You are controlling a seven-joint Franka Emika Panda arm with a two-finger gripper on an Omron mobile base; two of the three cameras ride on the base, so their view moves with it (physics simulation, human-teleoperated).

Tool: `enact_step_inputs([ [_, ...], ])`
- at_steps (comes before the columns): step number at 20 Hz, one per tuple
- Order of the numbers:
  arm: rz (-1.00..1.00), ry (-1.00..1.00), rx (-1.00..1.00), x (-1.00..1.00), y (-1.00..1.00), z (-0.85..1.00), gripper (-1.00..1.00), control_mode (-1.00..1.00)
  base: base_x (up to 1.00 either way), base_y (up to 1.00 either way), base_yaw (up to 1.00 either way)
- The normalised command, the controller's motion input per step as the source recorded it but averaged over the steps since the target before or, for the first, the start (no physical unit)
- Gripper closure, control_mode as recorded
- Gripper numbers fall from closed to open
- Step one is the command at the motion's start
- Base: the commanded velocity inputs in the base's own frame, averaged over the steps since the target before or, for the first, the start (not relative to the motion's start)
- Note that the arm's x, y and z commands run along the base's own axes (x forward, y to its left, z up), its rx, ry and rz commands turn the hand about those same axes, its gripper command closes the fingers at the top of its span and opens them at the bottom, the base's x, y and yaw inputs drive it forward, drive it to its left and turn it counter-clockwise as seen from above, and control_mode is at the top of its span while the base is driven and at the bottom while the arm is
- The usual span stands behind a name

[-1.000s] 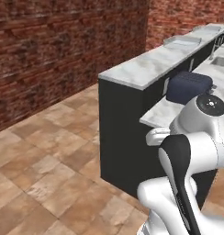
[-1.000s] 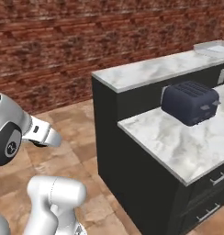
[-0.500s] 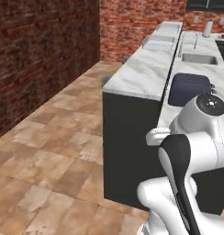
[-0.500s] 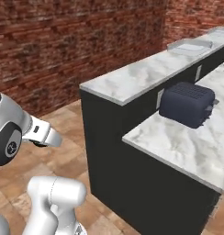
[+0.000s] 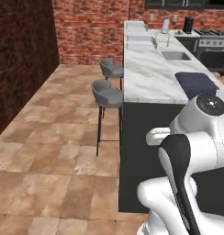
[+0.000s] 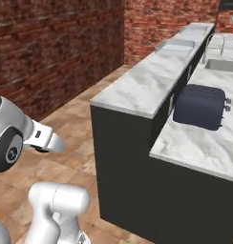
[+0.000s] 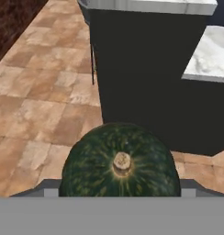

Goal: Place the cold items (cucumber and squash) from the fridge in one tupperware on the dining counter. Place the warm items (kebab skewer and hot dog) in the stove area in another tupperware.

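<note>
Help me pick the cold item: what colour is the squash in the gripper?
Dark green with faint paler streaks and a tan stem, seen best in the hand view: squash.

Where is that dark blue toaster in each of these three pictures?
Left base view: the toaster sits at the right, on the lower marble counter, just above the robot's white arm.
Right base view: the toaster is right of centre, on the lower counter beside the raised marble counter.
Hand view: I cannot find it; a green squash sits at the bottom.
Shared landmark: the raised marble counter on its black base.
</note>
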Motion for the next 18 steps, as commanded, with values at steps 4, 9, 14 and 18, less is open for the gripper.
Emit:
enact_step_inputs([
  [4, 0.0, 0.0, 0.0, 0.0, 0.0, 0.0, 1.0, 1.0, 0.34, 1.0, -0.42],
  [9, 0.0, 0.0, 0.0, 0.0, 0.0, 0.0, 1.0, 1.0, 0.43, 1.0, -0.4],
  [14, 0.0, 0.0, 0.0, 0.0, 0.0, 0.0, 1.0, 1.0, 0.46, 1.0, -0.43],
  [18, 0.0, 0.0, 0.0, 0.0, 0.0, 0.0, 1.0, 1.0, 0.44, 1.0, -0.55],
])
